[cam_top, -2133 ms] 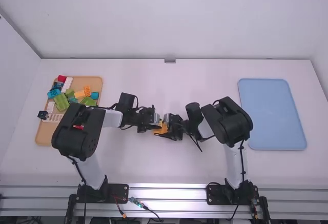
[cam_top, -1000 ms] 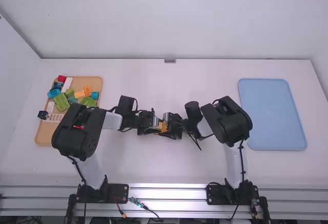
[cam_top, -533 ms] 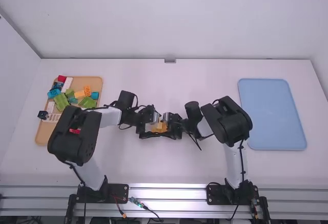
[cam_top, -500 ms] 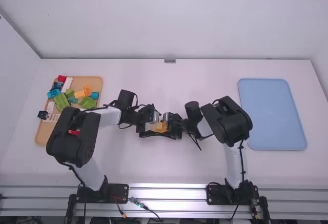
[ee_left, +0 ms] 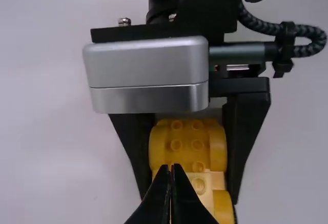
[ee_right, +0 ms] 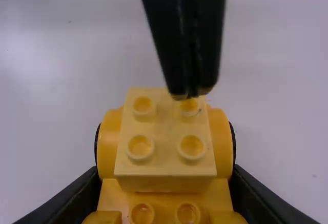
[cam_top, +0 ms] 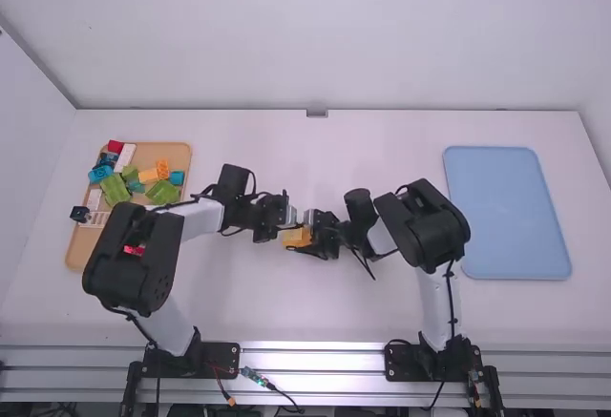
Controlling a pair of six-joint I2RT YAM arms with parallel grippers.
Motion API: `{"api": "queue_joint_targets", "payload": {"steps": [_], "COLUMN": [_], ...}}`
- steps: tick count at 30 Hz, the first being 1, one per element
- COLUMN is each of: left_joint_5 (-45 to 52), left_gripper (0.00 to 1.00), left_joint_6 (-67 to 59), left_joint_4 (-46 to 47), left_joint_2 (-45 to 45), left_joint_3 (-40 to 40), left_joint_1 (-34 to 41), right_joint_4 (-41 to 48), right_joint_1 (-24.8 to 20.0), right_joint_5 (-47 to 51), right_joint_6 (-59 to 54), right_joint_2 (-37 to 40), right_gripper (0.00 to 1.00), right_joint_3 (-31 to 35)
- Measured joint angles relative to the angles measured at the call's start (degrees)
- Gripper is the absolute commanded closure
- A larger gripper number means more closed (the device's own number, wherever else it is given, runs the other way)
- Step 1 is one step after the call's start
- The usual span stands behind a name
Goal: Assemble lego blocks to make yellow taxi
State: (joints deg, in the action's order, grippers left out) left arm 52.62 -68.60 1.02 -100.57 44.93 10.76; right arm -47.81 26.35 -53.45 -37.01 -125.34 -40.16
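Note:
In the high view my left gripper point(cam_top: 278, 233) and my right gripper point(cam_top: 307, 236) meet near mid-table, with the yellow block assembly point(cam_top: 295, 238) at the right one's fingers. The left wrist view has my left gripper point(ee_left: 171, 168) shut, its tips over the assembly's lighter yellow brick point(ee_left: 199, 183). In the right wrist view my right gripper point(ee_right: 165, 175) grips the assembly from both sides, rounded yellow parts point(ee_right: 220, 142) flanking the lighter brick point(ee_right: 163, 155). The left tips are at one far stud of that brick; whether they touch it I cannot tell.
A tan tray point(cam_top: 84, 243) holding several loose bricks, green, blue, red, white and orange, lies at the left, partly under the left arm. At the right is a light blue tray point(cam_top: 506, 212). The white table point(cam_top: 315, 307) spreads around the grippers.
My left gripper was spread around the assembly half a second ago and has since shut. The left arm's elbow has shifted slightly left and toward the camera. My right arm has kept still with the assembly.

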Motion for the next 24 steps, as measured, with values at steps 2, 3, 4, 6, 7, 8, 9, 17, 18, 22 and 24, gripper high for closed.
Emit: {"api": "queue_joint_targets", "payload": {"steps": [2, 3, 4, 6, 7, 8, 9, 17, 18, 22, 24], "left_joint_5": [-0.28, -0.42, -0.42, -0.79, -0.94, -1.22, -1.29, -1.29, -1.29, -1.64, -1.75], "left_gripper": [0.98, 0.98, 0.98, 0.98, 0.98, 0.98, 0.98, 0.98, 0.98, 0.98, 0.98], "left_joint_6": [0.02, 0.07, 0.26, 0.70, 1.01, 1.36, 1.40, 1.79, 1.81, 1.77, 1.79], "left_joint_4": [-1.44, -1.92, -2.36, -3.04, -3.32, -3.69, -3.74, -3.43, -3.39, -3.39, -3.67], "left_joint_2": [-0.02, -0.02, -0.13, -0.48, -0.63, -0.90, -0.96, -1.86, -1.86, -1.86, -1.86], "left_joint_3": [-1.03, -1.40, -1.73, -2.01, -2.03, -2.03, -2.03, -2.01, -2.03, -2.03, -2.08], "left_joint_1": [0.00, 0.00, 0.00, 0.02, 0.02, 0.02, 0.02, 0.02, 0.02, 0.02, 0.00], "right_joint_4": [-0.02, 0.00, 0.00, 0.00, 0.00, 0.02, 0.00, -0.02, 0.00, -0.02, -0.04], "right_joint_1": [0.00, 0.00, 0.00, 0.00, 0.00, 0.00, 0.00, 0.00, 0.00, 0.00, 0.00], "right_joint_5": [0.04, 0.02, 0.04, 0.04, 0.04, 0.02, 0.04, 0.02, 0.02, 0.02, 0.02], "right_joint_6": [0.02, 0.02, 0.04, 0.02, 0.02, 0.02, 0.02, 0.02, 0.02, 0.13, 0.17], "right_joint_2": [0.00, 0.00, -0.02, -0.02, 0.00, 0.00, 0.00, 0.00, 0.00, 0.00, -0.02], "right_gripper": [0.60, 0.59, 0.59, 0.59, 0.59, 0.59, 0.59, 0.59, 0.59, 0.59, 0.59], "right_joint_3": [0.00, 0.00, 0.00, 0.00, 0.00, 0.00, 0.00, 0.00, 0.00, 0.00, 0.00]}}
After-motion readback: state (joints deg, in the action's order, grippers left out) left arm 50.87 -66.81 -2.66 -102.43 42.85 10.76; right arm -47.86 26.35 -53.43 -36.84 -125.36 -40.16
